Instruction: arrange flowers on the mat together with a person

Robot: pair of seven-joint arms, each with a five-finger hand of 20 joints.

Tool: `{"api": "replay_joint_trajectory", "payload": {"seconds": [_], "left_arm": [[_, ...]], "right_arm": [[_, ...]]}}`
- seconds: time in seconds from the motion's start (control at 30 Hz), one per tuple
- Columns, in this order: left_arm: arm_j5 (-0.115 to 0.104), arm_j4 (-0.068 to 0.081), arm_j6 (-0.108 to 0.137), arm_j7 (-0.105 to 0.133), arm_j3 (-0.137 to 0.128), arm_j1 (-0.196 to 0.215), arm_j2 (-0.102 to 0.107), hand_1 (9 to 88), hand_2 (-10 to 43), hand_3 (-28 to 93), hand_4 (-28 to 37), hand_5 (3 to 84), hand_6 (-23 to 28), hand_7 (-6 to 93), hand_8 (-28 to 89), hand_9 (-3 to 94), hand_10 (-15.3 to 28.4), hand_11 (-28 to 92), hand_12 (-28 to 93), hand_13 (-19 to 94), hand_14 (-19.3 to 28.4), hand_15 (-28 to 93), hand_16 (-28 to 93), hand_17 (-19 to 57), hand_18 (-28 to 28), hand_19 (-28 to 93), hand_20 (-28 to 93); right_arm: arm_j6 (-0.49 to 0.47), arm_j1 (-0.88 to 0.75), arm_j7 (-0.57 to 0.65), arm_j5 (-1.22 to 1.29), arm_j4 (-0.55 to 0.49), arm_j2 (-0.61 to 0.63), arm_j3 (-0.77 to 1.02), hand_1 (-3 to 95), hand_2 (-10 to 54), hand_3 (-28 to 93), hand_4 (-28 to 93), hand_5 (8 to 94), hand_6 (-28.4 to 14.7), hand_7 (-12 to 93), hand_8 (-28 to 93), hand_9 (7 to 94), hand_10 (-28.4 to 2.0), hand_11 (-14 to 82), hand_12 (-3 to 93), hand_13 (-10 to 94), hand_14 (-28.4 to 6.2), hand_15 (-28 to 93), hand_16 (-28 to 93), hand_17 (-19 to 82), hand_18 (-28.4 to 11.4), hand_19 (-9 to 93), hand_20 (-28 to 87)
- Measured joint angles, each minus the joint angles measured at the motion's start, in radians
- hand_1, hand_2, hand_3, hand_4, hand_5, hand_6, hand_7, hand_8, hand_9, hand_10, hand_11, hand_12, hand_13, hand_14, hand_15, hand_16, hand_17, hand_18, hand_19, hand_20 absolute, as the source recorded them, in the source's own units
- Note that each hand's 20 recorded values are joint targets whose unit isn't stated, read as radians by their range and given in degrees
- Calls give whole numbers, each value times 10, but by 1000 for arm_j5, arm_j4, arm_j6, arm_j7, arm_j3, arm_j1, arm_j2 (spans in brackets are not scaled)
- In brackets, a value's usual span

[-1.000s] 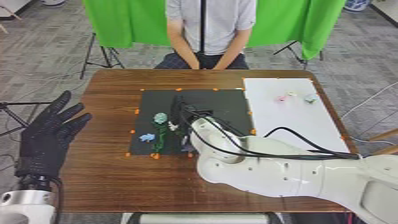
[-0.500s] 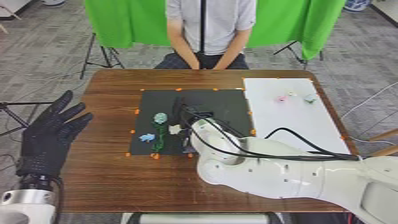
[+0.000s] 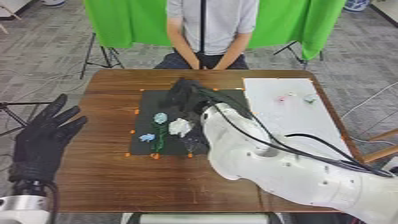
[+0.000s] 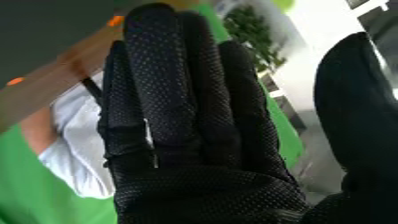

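The brown worktop (image 3: 115,185) carries everything, and the white right arm (image 3: 275,172) crosses over it from the near right side. A white sheet (image 3: 274,114) lies on the right, with the black mat (image 3: 153,102) beside it at the middle. The left hand (image 3: 37,142) is at the worktop's left side, well apart from the flowers, its fingers straight and loosely spread, holding nothing. The right hand (image 3: 185,93) is over the far part of the mat; in the right wrist view its fingers (image 4: 160,75) are straight and close together, the thumb (image 4: 360,110) well away from them, with nothing between.

On the mat, the white flower (image 3: 180,127) lies on the near side of the right hand's fingers, apart from them, close to the arm. Left of it are the pale blue flower (image 3: 160,118) and, nearer, the blue flower (image 3: 147,137), beside a green stem (image 3: 159,144). Smallest, on the sheet, are a pale green flower (image 3: 310,98) and a pink flower (image 3: 281,99).
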Motion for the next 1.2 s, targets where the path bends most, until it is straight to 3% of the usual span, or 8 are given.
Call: {"api": "replay_joint_trajectory", "payload": {"seconds": [0.13,0.27,0.37,0.47,0.63,1.03,1.2], "left_arm": [[0,-6,5,10,-15,33,-1,201,70,745,-254,307,42,95,-84,277,141,169,118,188,212,430,-48,-100,183,364,153],[6,-9,12,8,-22,41,-6,198,70,743,-258,305,40,93,-82,271,139,160,120,185,210,417,-44,-101,182,352,148],[26,-12,23,-5,-29,44,-15,198,71,743,-260,304,39,93,-80,272,139,159,125,184,210,415,-39,-101,182,351,149],[32,-16,27,-4,-34,53,-19,194,70,743,-262,304,39,93,-80,274,140,161,127,184,210,414,-37,-102,183,352,150],[31,-17,28,8,-34,67,-19,193,71,742,-265,304,40,93,-80,277,142,163,128,184,210,413,-35,-102,185,352,149],[-10,-16,35,65,-30,92,1,188,71,744,-271,303,39,92,-79,276,142,159,128,186,211,408,-35,-99,191,355,146],[-11,-16,36,65,-25,91,3,189,72,745,-270,302,40,91,-79,277,142,162,129,187,211,411,-33,-98,191,357,146]], "right_arm": [[-19,-117,-58,84,-82,62,189,283,-30,707,-221,563,-20,135,-116,621,-198,167,147,602,-180,503,125,200,-268,687,50],[-20,-271,-130,211,-146,117,402,269,-16,718,-225,534,-27,137,-117,585,-202,165,145,555,-188,507,109,176,-265,663,56],[58,-386,-243,368,-185,175,521,265,-14,720,-225,535,-24,138,-117,585,-200,168,144,552,-189,509,104,172,-263,656,60],[164,-499,-341,508,-219,234,619,262,-11,720,-226,534,-21,139,-117,584,-199,168,143,548,-189,508,100,170,-263,652,64],[173,-670,-368,595,-230,273,796,256,-7,722,-228,529,-20,139,-118,573,-201,165,143,535,-193,502,97,165,-263,643,71],[174,-831,-389,671,-226,280,893,247,-3,728,-229,520,-18,137,-117,561,-203,158,141,529,-200,498,93,163,-263,638,85],[174,-838,-393,679,-226,280,893,246,-2,729,-229,519,-18,136,-116,561,-204,158,141,529,-199,498,92,163,-262,637,90]]}}
